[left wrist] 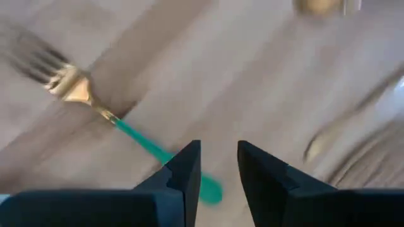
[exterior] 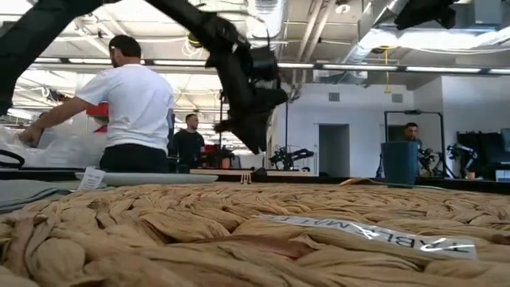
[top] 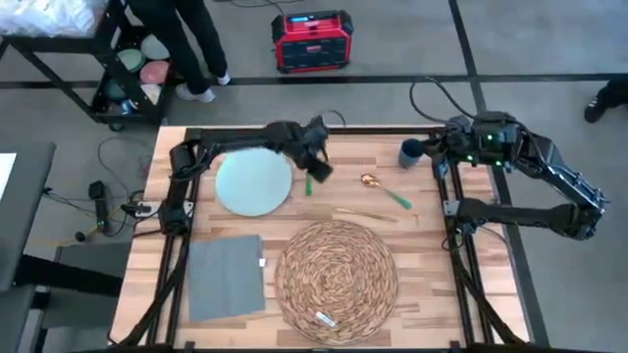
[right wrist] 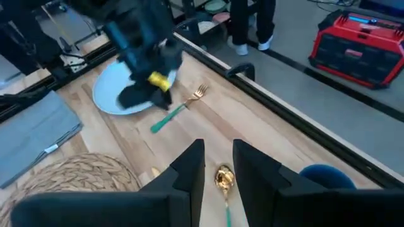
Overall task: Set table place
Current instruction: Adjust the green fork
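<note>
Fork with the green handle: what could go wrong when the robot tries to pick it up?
1. The fork lies flat on the table, and the open left gripper hangs near just the handle's end; the thin handle might slip out or tip.
2. The blue plate sits close beside the fork, so the gripper could bump it.
The right gripper waits off to the right.
</note>
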Controlling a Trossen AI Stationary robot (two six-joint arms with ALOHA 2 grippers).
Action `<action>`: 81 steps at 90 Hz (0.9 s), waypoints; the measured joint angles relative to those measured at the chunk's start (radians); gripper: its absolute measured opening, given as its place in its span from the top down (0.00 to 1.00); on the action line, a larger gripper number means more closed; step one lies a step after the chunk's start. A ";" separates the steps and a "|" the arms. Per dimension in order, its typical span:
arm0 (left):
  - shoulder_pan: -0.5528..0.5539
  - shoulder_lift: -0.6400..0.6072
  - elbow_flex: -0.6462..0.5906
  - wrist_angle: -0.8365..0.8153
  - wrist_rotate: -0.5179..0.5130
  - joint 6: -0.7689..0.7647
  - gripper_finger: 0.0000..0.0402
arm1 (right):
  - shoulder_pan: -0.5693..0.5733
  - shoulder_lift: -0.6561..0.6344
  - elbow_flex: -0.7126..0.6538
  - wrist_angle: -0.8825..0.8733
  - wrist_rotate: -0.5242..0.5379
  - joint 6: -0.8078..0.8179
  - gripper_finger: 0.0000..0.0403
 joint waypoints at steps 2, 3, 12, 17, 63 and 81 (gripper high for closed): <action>0.011 -0.002 0.001 0.007 0.003 -0.043 0.78 | 0.000 0.000 0.000 0.000 0.002 0.000 0.83; 0.017 -0.003 0.001 0.008 0.003 -0.063 0.78 | 0.000 0.000 0.000 0.000 0.005 0.000 0.83; 0.051 -0.002 0.001 -0.017 0.003 -0.153 0.78 | 0.000 0.001 -0.001 0.000 0.025 -0.004 0.83; 0.059 -0.002 0.000 -0.028 0.001 -0.183 0.78 | -0.001 0.001 -0.001 0.000 0.028 -0.004 0.83; 0.051 0.050 0.003 -0.017 -0.039 -0.167 0.70 | -0.052 0.000 -0.001 -0.010 0.046 -0.030 0.83; 0.054 0.097 0.006 -0.080 -0.068 -0.152 0.68 | -0.052 -0.004 -0.001 -0.032 0.042 -0.032 0.83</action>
